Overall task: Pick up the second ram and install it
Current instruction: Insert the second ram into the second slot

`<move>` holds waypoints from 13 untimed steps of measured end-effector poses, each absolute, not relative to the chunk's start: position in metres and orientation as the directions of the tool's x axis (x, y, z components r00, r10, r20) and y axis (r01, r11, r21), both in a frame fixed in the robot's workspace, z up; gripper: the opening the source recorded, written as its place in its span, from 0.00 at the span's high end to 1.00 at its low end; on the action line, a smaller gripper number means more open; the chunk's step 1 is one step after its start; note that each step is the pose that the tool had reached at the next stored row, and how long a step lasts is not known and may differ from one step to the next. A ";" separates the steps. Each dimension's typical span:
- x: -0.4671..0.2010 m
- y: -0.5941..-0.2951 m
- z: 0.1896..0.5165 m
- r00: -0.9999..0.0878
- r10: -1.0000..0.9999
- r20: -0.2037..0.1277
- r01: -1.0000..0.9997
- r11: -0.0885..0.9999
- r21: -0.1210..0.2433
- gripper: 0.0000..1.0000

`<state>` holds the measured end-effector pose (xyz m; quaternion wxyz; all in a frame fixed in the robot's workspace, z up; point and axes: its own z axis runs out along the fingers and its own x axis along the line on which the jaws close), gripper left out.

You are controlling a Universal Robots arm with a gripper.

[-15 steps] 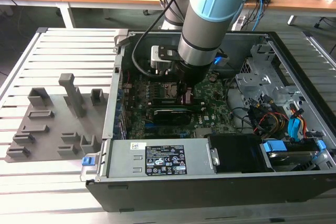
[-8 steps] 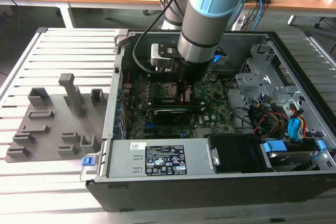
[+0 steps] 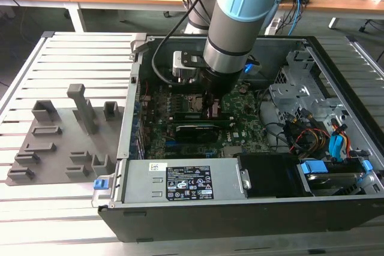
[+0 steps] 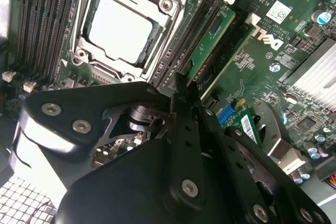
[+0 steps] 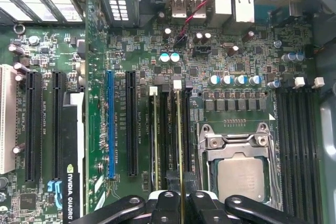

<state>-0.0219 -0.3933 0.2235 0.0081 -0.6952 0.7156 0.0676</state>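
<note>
End effector (image 5: pixel 181 203) clamped on second ram (image 5: pixel 179 145), edge-down in motherboard (image 5: pixel 231 61) slot beside seated stick (image 5: pixel 155 140), inside computer case (image 3: pixel 336 70).

Gripper (image 3: pixel 214 105): fingertips hidden behind arm wrist in exterior view; jaw ends cut off by frame edge in first wrist view.
Second ram (image 5: pixel 179 145): seen edge-on; near end hidden between fingers (image 5: pixel 167 209).
Graphics card (image 5: pixel 73 171): cut off by frame edge.
CPU socket (image 4: pixel 122 24): one corner covered by gripper body in second wrist view.
</note>
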 end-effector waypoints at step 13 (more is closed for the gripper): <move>-0.022 -0.392 0.218 -0.035 -0.993 -0.115 -0.996 0.025 0.086 0.86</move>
